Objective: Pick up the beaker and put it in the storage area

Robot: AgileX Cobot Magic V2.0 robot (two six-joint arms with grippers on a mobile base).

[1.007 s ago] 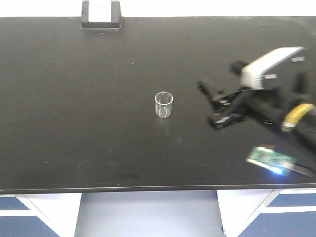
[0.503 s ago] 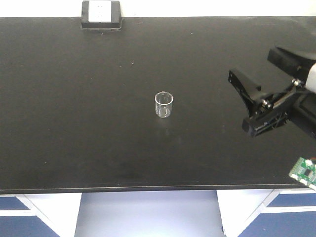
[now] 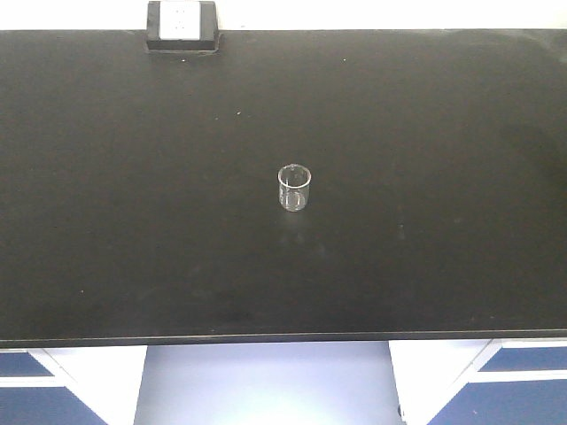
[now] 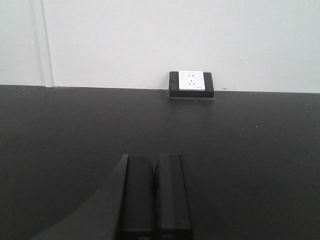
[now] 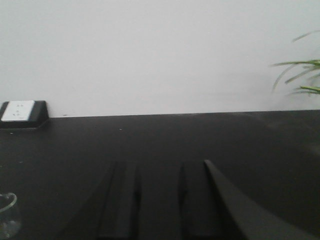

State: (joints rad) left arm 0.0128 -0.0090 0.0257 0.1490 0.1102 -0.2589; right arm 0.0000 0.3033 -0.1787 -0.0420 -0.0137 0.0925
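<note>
The small clear glass beaker (image 3: 294, 189) stands upright, alone, near the middle of the black benchtop storage area (image 3: 133, 177). Neither arm shows in the front view. In the left wrist view my left gripper (image 4: 155, 162) hovers low over the benchtop, its two black fingers pressed together with nothing between them. In the right wrist view my right gripper (image 5: 159, 167) is open with an empty gap between its fingers. The beaker (image 5: 6, 215) shows only as a sliver at that view's lower left corner, well to the left of the fingers.
A black socket box with a white face (image 3: 182, 27) sits at the bench's back edge against the white wall; it shows as the socket box (image 4: 191, 84) and the socket box (image 5: 22, 112) too. Green plant leaves (image 5: 300, 75) poke in at far right. Blue-and-white cabinets (image 3: 53, 390) stand below the bench front.
The right arm, open-jawed to the right of the beaker a second ago, has pulled away to the right and left the front view. The beaker has not moved.
</note>
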